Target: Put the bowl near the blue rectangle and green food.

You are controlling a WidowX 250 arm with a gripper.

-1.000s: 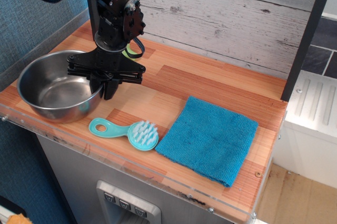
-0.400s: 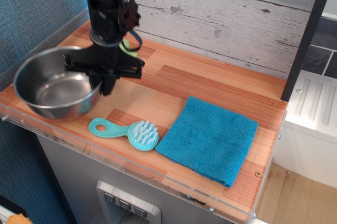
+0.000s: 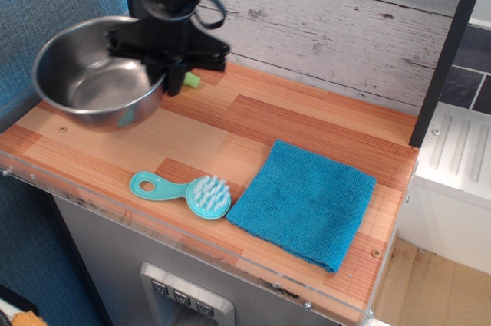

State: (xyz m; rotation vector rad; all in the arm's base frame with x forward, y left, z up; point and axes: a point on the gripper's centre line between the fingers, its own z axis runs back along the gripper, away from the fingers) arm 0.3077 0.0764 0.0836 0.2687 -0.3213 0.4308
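Note:
The shiny steel bowl (image 3: 92, 73) hangs in the air above the left end of the wooden counter, tilted slightly. My black gripper (image 3: 170, 74) is shut on the bowl's right rim and holds it up. The blue towel (image 3: 303, 202) lies flat at the front right of the counter, well away from the bowl. The green food (image 3: 191, 79) shows only as a small pale green piece just right of my fingers, near the back wall; the rest is hidden behind the gripper.
A teal plastic brush (image 3: 184, 191) lies near the front edge, left of the towel. A grey plank wall (image 3: 330, 27) runs along the back. A dark post (image 3: 449, 42) stands at the right end. The counter's front edge (image 3: 192, 245) has a clear plastic strip.
The gripper has lifted the bowl off the counter and carried it up and toward the back. The green food is now partly uncovered at the gripper's right.

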